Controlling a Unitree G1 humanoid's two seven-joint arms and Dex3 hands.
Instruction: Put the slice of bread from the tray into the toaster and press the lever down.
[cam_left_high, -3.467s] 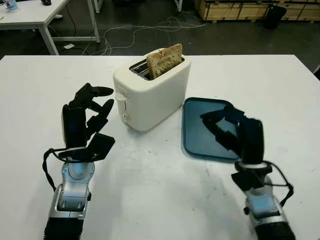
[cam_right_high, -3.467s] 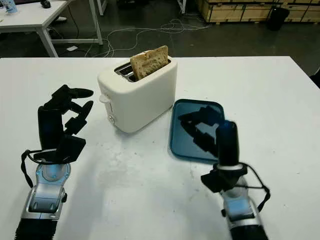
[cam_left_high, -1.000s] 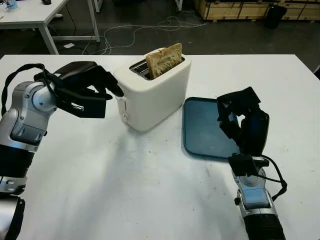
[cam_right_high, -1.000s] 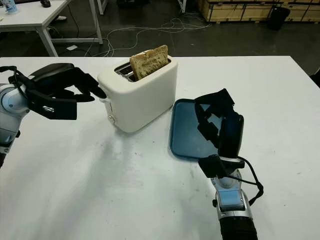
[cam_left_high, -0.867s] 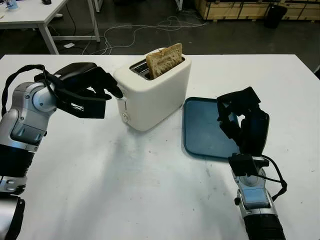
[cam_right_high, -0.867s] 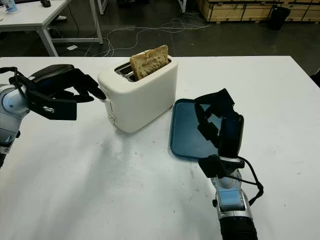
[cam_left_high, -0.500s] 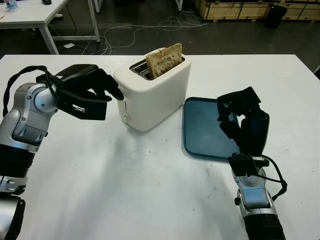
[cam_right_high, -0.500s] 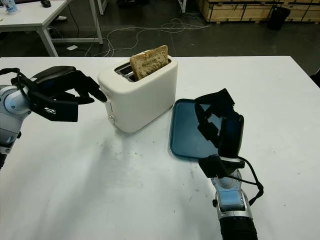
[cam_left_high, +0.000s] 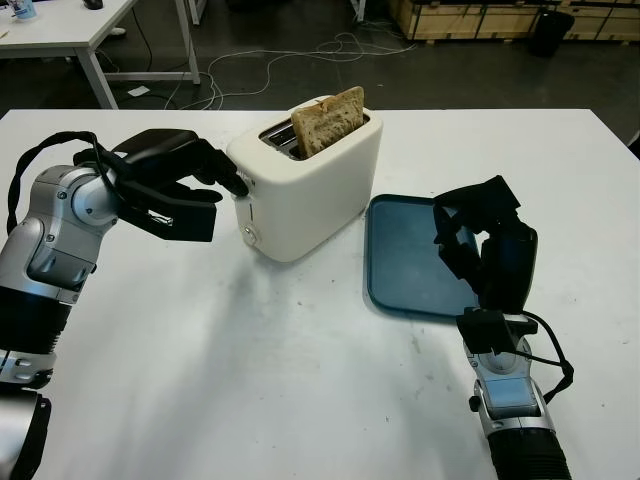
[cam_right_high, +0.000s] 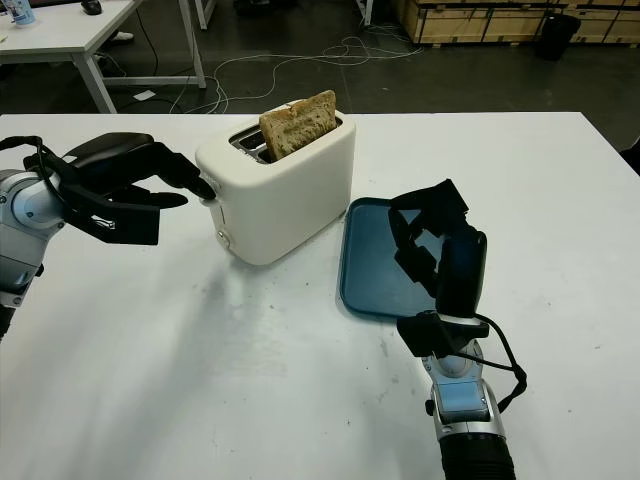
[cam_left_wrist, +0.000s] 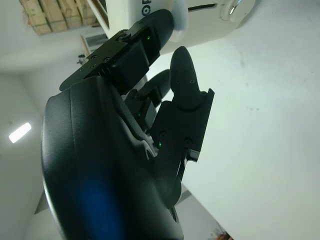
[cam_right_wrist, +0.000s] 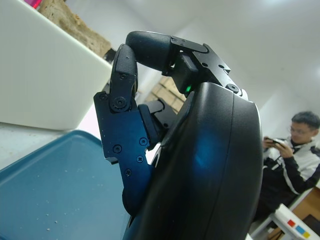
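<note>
Since the earliest frame the left hand (cam_left_high: 190, 180) has swung over to the toaster (cam_left_high: 305, 185), and over the last second it's only crept a hair closer; the right hand (cam_left_high: 480, 235) has lifted a bit and is upright over the near edge of the tray (cam_left_high: 400, 260).

Left eye view: bread (cam_left_high: 328, 120) is already standing in the toaster's slot, top half poking out, leaning a little. The left hand's fingers are curled, holding nothing, tips right at the lever (cam_left_high: 241, 188) on the toaster's end face. I can't tell if they actually touch it. The lever looks up near the top of its slit. The blue tray sits just beside the toaster on the right, nothing on it.

Right eye view: same layout. The left hand (cam_right_high: 150, 175) has its fingertips at the lever (cam_right_high: 208, 196), and the right hand (cam_right_high: 440, 245) is curled over the tray (cam_right_high: 375, 255), gripping nothing.

Left wrist view: fingers (cam_left_wrist: 145, 42) bent toward the white toaster wall, with the round knob (cam_left_wrist: 237, 6) nearby.

Right wrist view: fingers (cam_right_wrist: 130, 75) folded in above the tray (cam_right_wrist: 45, 195), toaster (cam_right_wrist: 45, 75) and bread (cam_right_wrist: 75, 27) beyond. A person (cam_right_wrist: 292, 160) sits in the background.
</note>
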